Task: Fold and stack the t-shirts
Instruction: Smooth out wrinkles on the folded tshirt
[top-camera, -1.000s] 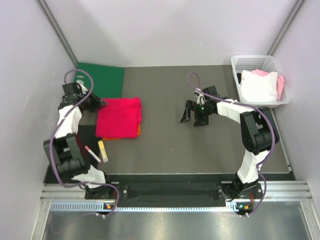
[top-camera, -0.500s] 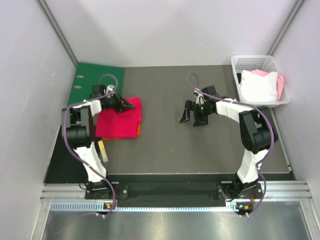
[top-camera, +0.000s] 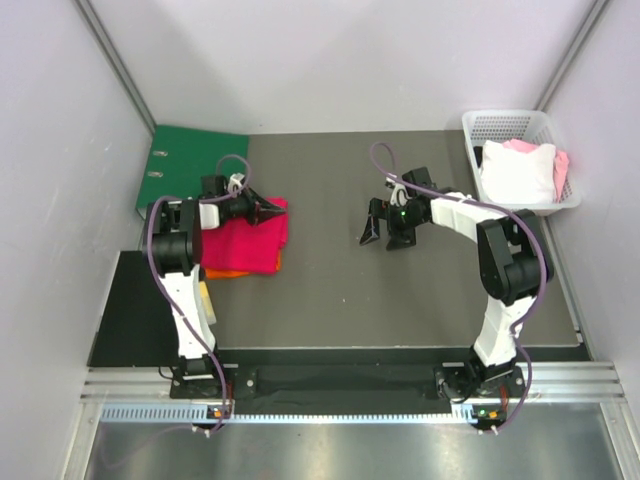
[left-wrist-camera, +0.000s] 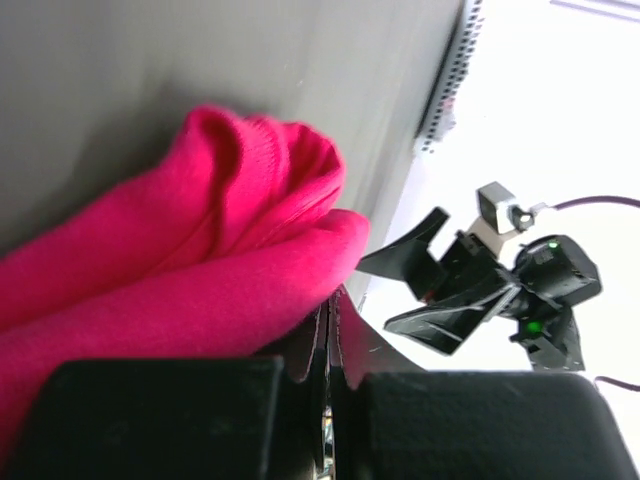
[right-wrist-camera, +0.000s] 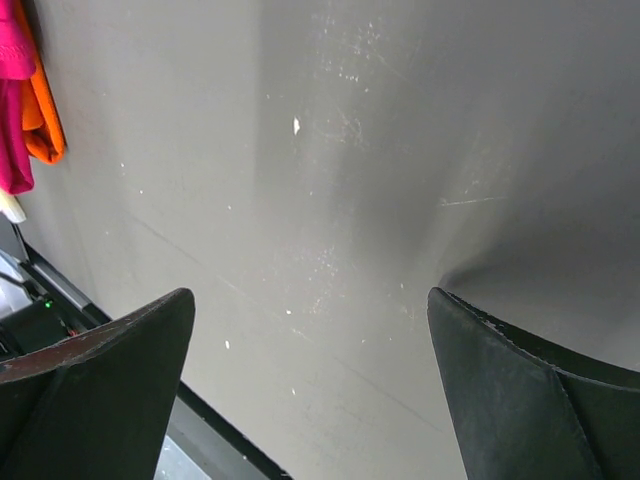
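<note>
1. Pink shirt (top-camera: 238, 245) lies folded at the left of the worktop (top-camera: 330, 300), stacked on the orange shirt (top-camera: 228, 273), whose edge peeks out below
2. Left hand (top-camera: 268, 211), pressed together, sits at the pink fold's upper right corner, probably tidying
3. Right hand (top-camera: 385, 233) hangs spread over bare worktop, centre
4. Cloth in the basket (top-camera: 505, 116), upper right, may yet need folding

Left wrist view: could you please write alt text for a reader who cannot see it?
A bunched crimson-pink t-shirt lies on the grey table, right against the shut left gripper at the bottom edge. Beyond it, the right gripper is open.
</note>
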